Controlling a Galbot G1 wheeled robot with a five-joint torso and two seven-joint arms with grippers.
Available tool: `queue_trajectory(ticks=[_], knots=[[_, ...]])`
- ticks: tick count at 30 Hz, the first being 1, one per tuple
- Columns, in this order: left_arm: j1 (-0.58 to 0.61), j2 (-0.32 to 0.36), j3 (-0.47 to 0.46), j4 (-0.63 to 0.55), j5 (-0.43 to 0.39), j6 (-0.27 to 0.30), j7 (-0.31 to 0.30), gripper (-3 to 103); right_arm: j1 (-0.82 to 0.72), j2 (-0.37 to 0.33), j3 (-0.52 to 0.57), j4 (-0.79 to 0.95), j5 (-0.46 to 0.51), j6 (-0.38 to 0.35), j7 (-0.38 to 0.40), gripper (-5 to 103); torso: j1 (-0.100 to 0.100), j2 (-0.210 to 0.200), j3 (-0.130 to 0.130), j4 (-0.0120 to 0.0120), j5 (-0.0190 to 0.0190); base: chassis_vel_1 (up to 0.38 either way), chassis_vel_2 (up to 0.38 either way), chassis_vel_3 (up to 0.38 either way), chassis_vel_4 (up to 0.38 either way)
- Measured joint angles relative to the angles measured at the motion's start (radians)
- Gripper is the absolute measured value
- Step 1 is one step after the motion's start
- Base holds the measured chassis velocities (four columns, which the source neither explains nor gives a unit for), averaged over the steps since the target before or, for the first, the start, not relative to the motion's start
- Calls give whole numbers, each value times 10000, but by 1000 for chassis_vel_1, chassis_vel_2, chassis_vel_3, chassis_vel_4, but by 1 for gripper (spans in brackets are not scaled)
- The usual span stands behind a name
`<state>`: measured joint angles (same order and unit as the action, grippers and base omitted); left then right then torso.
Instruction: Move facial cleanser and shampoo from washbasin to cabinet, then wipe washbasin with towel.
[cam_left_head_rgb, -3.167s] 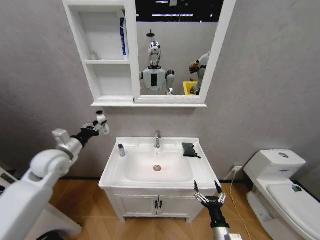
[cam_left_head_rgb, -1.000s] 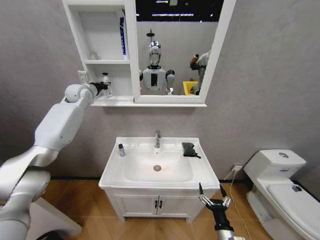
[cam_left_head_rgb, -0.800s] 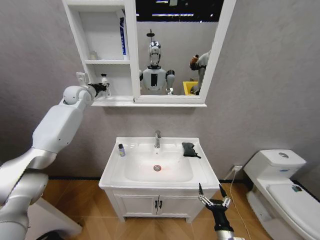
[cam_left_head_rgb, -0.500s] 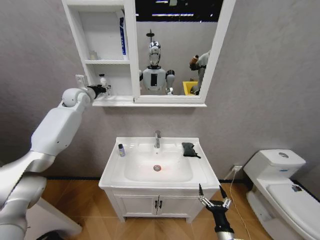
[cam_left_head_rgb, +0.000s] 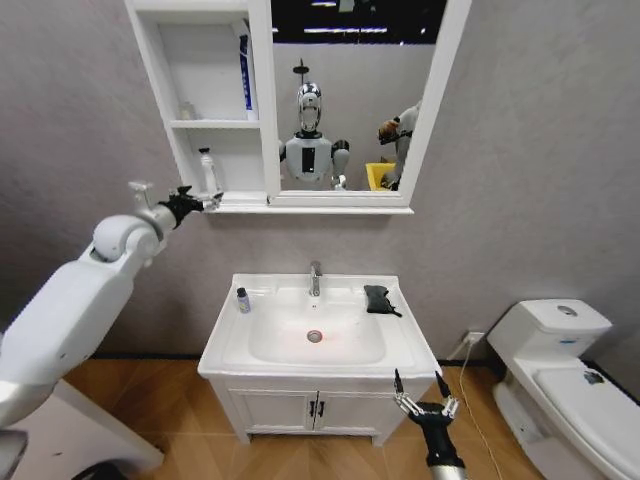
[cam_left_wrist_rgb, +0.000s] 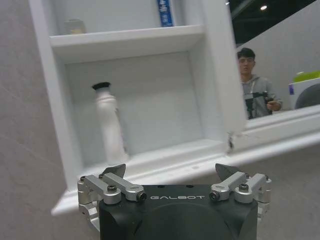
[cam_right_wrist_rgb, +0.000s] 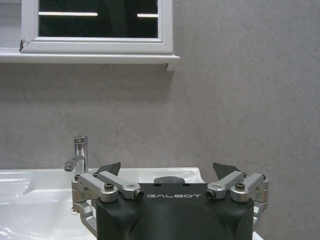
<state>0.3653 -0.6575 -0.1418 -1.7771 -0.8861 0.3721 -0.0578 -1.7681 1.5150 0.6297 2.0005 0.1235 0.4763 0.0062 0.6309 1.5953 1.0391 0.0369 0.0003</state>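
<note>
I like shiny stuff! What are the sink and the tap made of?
The sink looks like glazed white ceramic: smooth, glossy, with soft light reflections on its rim. The tap looks like chrome-plated metal, silvery and mirror-bright, though it could be plated plastic.

— What is different from a moment ago?
— The white bottle (cam_left_head_rgb: 209, 170) now stands alone in the lowest compartment of the cabinet (cam_left_head_rgb: 171, 118), no longer gripped.
— And the left gripper (cam_left_head_rgb: 194, 203)?
— It has let go, its fingers spread, and has drawn back out, just outside the cabinet's bottom edge.
</note>
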Motion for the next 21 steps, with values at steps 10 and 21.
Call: queue_trajectory(ticks=[10, 21], knots=[[3699, -1685, -461, -366, 1997, -1764, -1084, 98, -131, -97, 16, 143, 56, 6, -1, 100, 1, -1, 1, -3, 0, 0, 0, 0, 0], [4091, -4847, -497, 3789, 5191, -3857, -520, 97, -64, -396, 349, 71, 524, 28, 14, 100, 5, -2, 2, -5, 0, 0, 0, 0, 0]])
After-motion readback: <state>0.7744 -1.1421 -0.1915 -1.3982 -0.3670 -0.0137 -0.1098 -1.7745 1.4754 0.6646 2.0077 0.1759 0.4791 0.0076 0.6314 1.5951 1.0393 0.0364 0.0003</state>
